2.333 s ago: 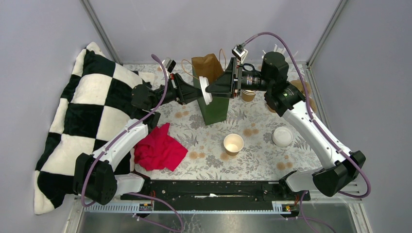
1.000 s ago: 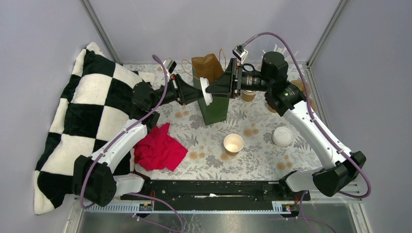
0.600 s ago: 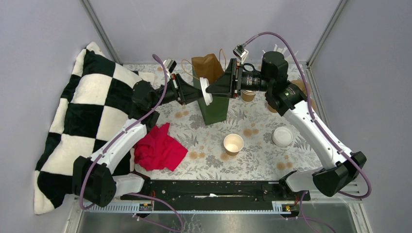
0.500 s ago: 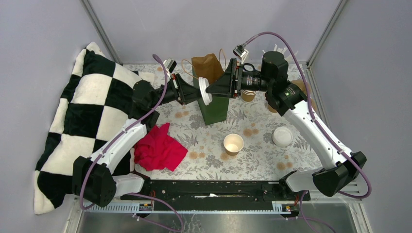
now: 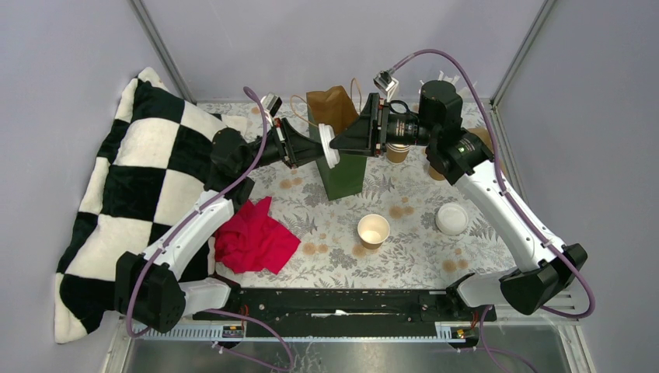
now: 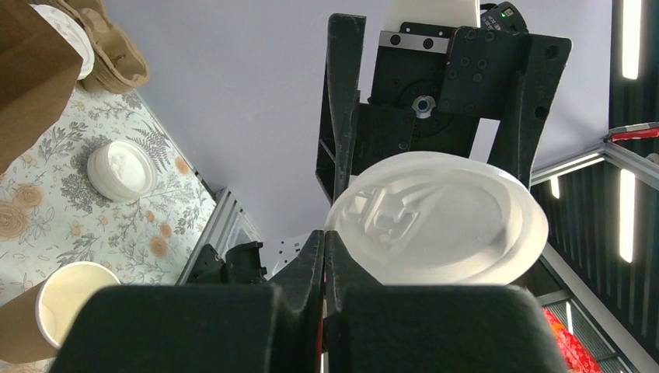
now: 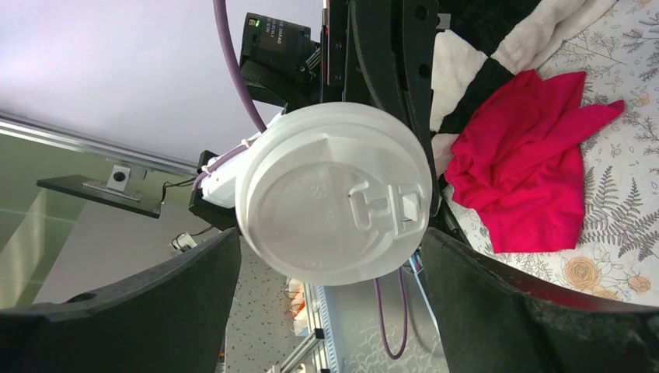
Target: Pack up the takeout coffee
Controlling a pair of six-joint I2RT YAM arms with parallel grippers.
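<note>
Well, closest to the arm bases, low in the overhead frame, a crumpled red cloth (image 5: 255,241) lies left of centre on the floral-patterned table (image 5: 420,260). Just right of centre an open tan kraft-paper cup (image 5: 373,231) stands upright, its cream inside showing and no cover on it. Further right, well apart from that cup, a loose white plastic lid (image 5: 451,218) rests flat on the table. Beyond these, mid-frame, a tall dark green paper bag (image 5: 343,175) stands upright, brown paper rising from its far side. The two arms meet at the bag's top. The left gripper (image 5: 317,148) comes in from the left with its fingers pressed together; whether they pinch anything I cannot tell. The right gripper (image 5: 334,144) comes in from the right, jaws spread wide and clamped on a round white plastic lid (image 7: 334,203), held on edge above the bag's near left corner, its rim against both fingers (image 7: 179,311). Behind the right gripper, a second tan cup (image 5: 398,153) stands on the table. A black-and-white checked cushion (image 5: 132,179) fills the left of the frame.
</note>
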